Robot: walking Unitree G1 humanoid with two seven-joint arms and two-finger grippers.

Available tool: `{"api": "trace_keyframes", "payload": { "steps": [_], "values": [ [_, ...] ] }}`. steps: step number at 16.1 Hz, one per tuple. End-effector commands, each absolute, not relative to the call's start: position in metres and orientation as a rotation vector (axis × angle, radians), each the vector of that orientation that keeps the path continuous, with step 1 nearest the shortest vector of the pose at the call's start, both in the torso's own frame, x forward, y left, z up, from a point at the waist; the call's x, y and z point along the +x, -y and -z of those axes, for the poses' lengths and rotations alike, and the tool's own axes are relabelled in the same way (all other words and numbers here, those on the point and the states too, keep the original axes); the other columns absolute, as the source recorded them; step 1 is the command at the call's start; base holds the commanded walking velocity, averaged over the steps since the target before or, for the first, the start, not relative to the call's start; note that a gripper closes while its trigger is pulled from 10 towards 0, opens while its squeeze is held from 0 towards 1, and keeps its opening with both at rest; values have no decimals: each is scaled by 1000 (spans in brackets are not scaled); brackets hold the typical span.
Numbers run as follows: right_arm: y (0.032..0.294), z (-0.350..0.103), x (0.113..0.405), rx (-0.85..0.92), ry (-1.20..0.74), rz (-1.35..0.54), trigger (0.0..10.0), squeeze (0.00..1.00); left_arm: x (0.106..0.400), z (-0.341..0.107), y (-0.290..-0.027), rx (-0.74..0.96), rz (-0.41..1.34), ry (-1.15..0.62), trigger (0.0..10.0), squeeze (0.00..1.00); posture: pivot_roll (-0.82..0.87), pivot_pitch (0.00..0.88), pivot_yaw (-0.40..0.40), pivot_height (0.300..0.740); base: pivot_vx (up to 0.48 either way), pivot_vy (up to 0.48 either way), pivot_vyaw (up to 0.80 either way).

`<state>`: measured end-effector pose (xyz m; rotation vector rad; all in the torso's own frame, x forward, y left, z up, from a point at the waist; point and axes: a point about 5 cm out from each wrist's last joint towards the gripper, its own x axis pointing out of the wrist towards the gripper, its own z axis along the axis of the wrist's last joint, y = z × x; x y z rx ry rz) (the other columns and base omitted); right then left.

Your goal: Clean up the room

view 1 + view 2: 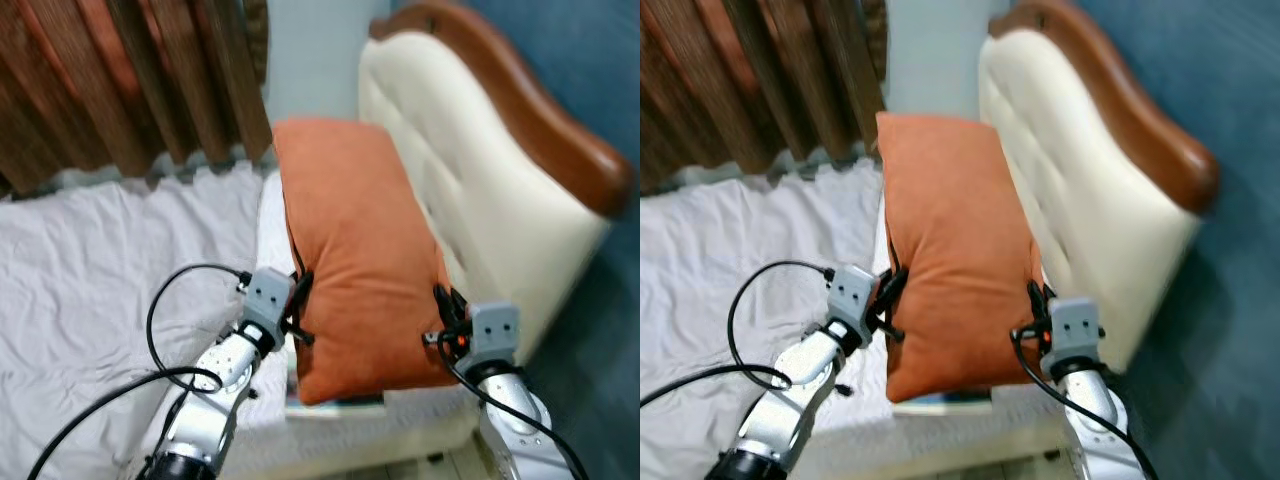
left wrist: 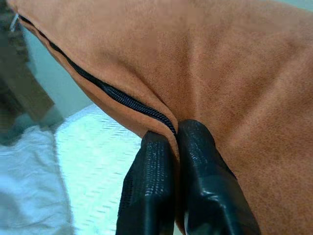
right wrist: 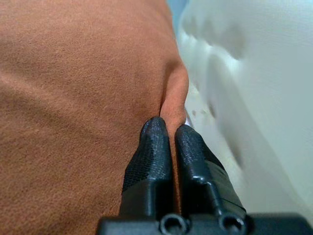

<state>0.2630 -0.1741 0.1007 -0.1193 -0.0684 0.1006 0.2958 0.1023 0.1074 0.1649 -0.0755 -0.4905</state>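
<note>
An orange pillow [image 1: 360, 250] with a black zipper along one edge is held up over the head end of the bed, close to the cream headboard [image 1: 480, 200]. My left gripper [image 1: 298, 300] is shut on the pillow's left edge by the zipper [image 2: 117, 93], and the black fingers [image 2: 156, 181] pinch the fabric. On the pillow's right edge my right gripper [image 1: 445, 315] is shut, its fingers [image 3: 156, 147] pressed on a fold of the orange cloth [image 3: 73, 107].
The bed's white rumpled sheet [image 1: 90, 270] spreads to the left. Brown curtains [image 1: 120, 80] hang behind it. The headboard has a brown wooden rim [image 1: 540, 110], with a dark blue wall [image 1: 590, 60] to the right. A book lies under the orange one.
</note>
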Motion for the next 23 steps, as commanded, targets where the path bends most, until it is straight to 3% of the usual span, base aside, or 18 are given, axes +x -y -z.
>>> {"api": "trace_keyframes", "payload": {
  "steps": [1, 14, 17, 23],
  "values": [
    [174, -111, 267, -114, 121, -91, 10000, 0, 301, -111, -121, 189, 420, 92, 10000, 0, -107, 0, 71, 740, 480, 0, 0],
    [172, -102, 265, -110, 83, -121, 10000, 0, 303, -102, -123, 196, 393, 46, 10000, 0, -110, 0, 70, 740, 369, 0, 0],
    [171, -101, 264, -112, 77, -128, 10000, 0, 301, -99, -119, 233, 416, 46, 10000, 0, -112, 8, 70, 740, 380, -286, 0],
    [169, -98, 260, -113, 62, -139, 10000, 0, 301, -99, -120, 248, 416, 35, 10000, 0, -114, 22, 73, 740, 0, -293, 0]
  ]
}}
